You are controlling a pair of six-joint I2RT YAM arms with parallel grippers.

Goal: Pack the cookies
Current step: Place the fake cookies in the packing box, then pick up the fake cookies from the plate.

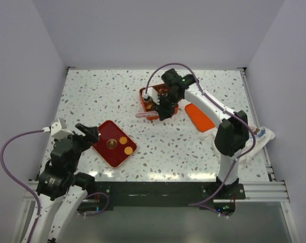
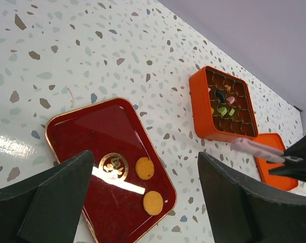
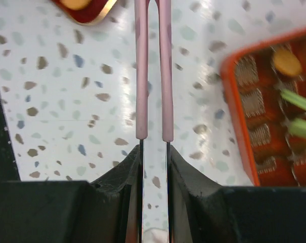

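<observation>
Your right claw [image 3: 154,152] clamps the pink tweezers [image 3: 141,76], left claw [image 2: 145,157] wide; approach the cookies [image 2: 144,168] on the red tray [image 2: 87,131] level

The left arm [image 1: 61,169] and right arm [image 1: 228,132] share white links and black joint housings, bolted to a black base plate [image 1: 158,193] with a silvery rail [image 1: 264,190] at its ends. A lilac cable [image 1: 3,157] loops from each arm above the plate, and a green light [image 1: 183,78] shows on the right one. The fingers [image 2: 51,195] are matte black angular wedges.
</observation>
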